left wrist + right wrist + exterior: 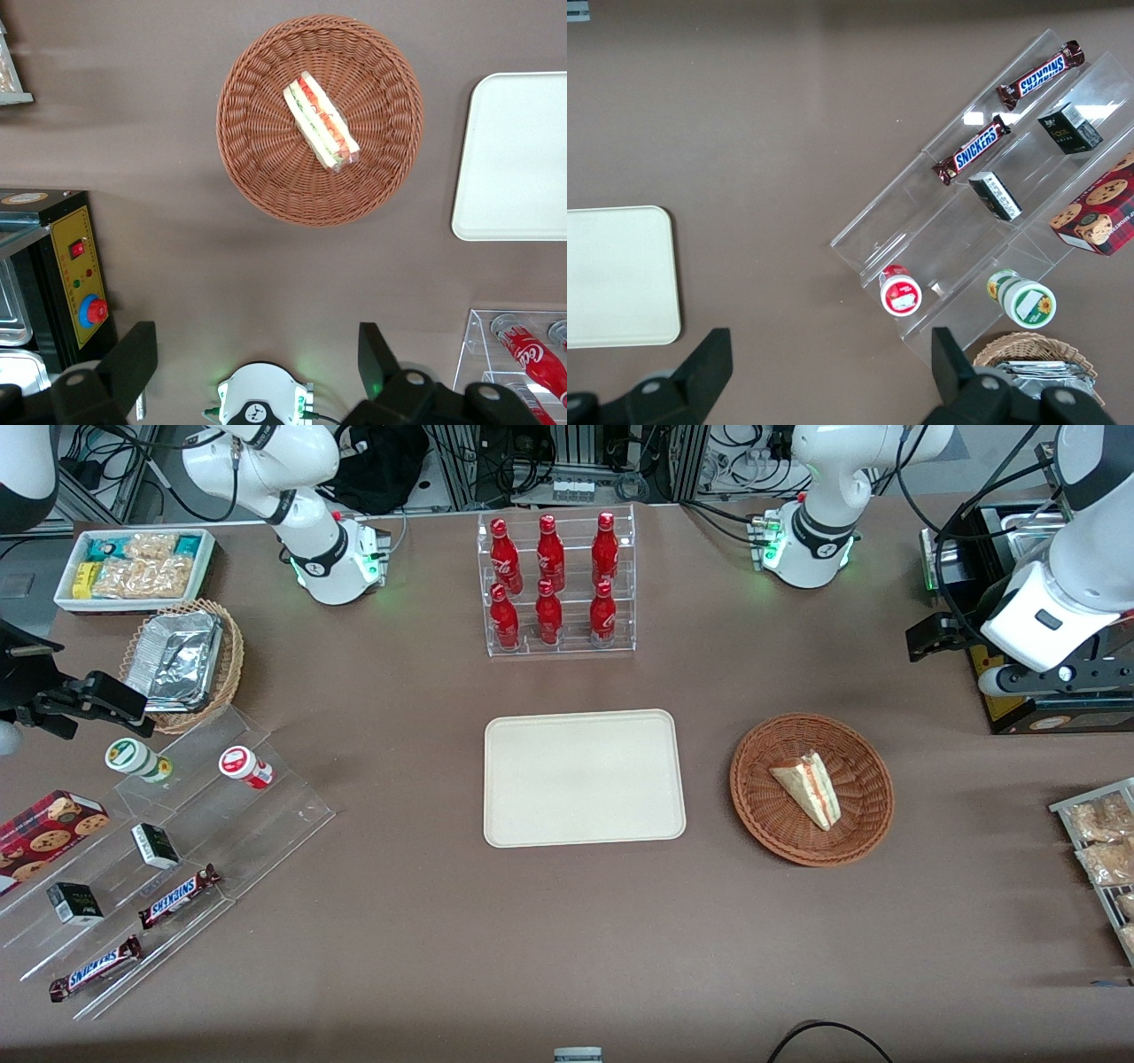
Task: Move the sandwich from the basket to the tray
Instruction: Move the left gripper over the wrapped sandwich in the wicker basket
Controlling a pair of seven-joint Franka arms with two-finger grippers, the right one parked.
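The sandwich [808, 788] [321, 122], a pale bread wedge with red and green filling, lies in the round reddish-brown basket [753, 815] [266, 168]. The cream tray [585, 777] [514, 159] lies flat beside the basket, toward the parked arm's end, with nothing on it. My left gripper [935, 638] [257, 363] hangs high above the table, farther from the front camera than the basket and toward the working arm's end. It is open wide and holds nothing; its dark fingers [133, 354] are well apart from the basket.
A clear rack of red bottles [556, 584] stands farther from the front camera than the tray. A black box with a yellow panel [1010, 691] [75, 274] sits under the gripper. Snack packets [1103, 841] lie at the working arm's end, and a stepped acrylic stand [177, 850] at the parked arm's end.
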